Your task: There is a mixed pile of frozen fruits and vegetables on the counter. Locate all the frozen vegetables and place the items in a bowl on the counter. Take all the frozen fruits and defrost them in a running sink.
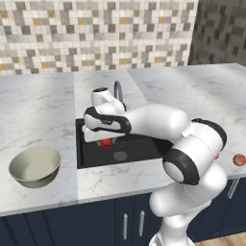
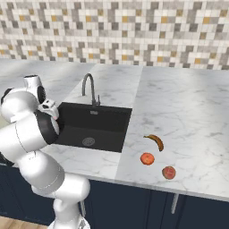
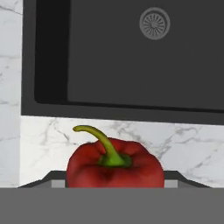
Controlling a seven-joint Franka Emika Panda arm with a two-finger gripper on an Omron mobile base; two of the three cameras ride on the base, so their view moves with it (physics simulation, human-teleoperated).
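Red pepper (image 3: 115, 165) in transit, clamped in the end effector (image 1: 106, 142), carried over the sink (image 1: 120, 149).

Vegetable, so bound for the bowl (image 1: 34, 166) at left; banana (image 2: 155, 141) and two round items lie on the bench (image 2: 188, 116) right of the sink.

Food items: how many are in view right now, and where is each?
4. A red pepper between the fingers over the sink; a banana, a red ball and a reddish-peach ball on the counter right of the sink. More may hide behind the arm.
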